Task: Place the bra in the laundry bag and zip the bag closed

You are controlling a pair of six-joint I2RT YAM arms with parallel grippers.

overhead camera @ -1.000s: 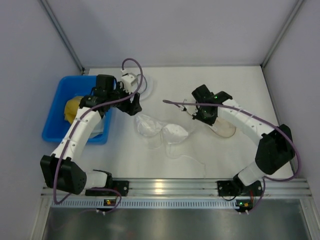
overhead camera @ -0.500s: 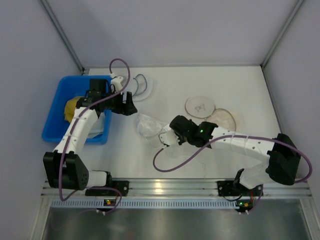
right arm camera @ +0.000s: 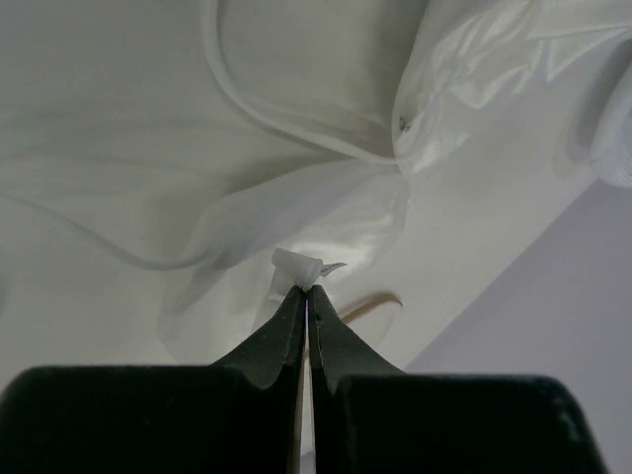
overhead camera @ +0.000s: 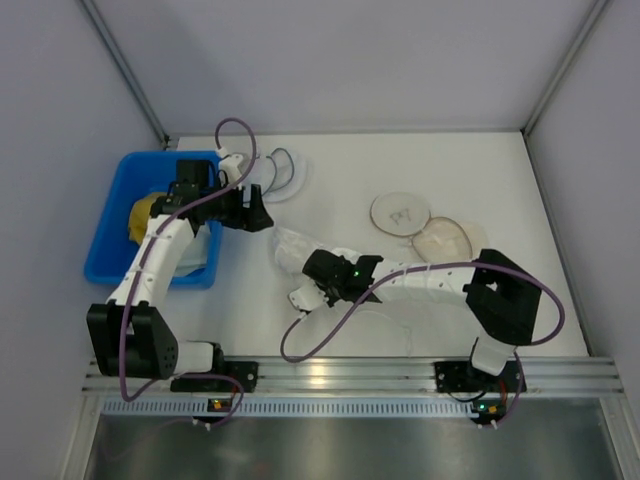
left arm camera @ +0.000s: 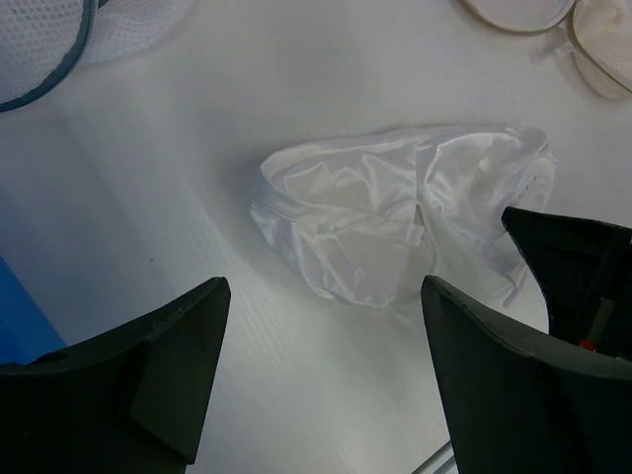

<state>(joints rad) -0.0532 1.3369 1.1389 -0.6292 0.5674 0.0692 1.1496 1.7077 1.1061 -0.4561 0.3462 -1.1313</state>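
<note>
Two arms are in view, and only one is engaged with the load. The right gripper (right arm camera: 308,288) is clenched, its tips pinching a small white fold at the edge of the bra (left arm camera: 385,217). The hold is at the very tips, so I judge it light and liable to slip under a sharp pull.

The bra lies crumpled on the table (overhead camera: 470,170), left of centre, with thin straps trailing toward the near edge. It is outside the laundry bag (overhead camera: 400,212), which sits well apart to the right. The bag appears to be opened out into two round halves lying side by side, which suits loading. Whether the zip is fully run back cannot be told.

The left gripper (left arm camera: 324,291) hangs above the bra with its jaws spread wide and nothing between them. It seems placed to take a second hold or to steady the cloth.

The black-rimmed pouch (overhead camera: 285,172) lies at the far side near the left arm. The blue bin (overhead camera: 110,235), holding yellow cloth (overhead camera: 143,215), stands at the left. Neither is in use.

Assessment: early stage, with transfer and zipping not yet done.
</note>
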